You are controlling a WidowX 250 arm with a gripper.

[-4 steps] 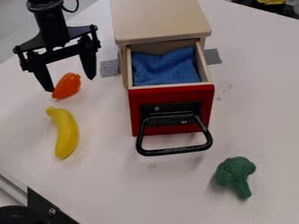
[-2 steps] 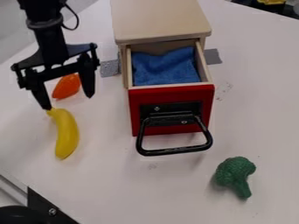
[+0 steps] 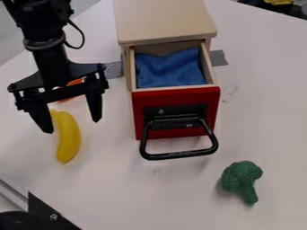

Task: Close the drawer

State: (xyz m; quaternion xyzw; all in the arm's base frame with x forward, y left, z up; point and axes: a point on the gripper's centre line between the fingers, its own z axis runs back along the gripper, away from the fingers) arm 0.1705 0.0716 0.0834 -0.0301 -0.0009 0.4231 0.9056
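Obs. for you, operator: your gripper (image 3: 72,126) is at view's left, jaws spread wide apart, one tip at the upper end of the yellow banana (image 3: 69,139) in view. Vs. prev. frame, it's moved nearer the camera, lower in view; arm now covers more of the orange item (image 3: 75,82). Drawer (image 3: 144,112) is at view ctr., well apart from jaws, pulled out of its wooden cabinet (image 3: 165,20) w/ blue cloth (image 3: 168,69) inside; pos. unchgd. Black handle (image 3: 180,156) on red front. Green broccoli (image 3: 241,177) on counter (image 3: 120,188), lower right, also unchgd.
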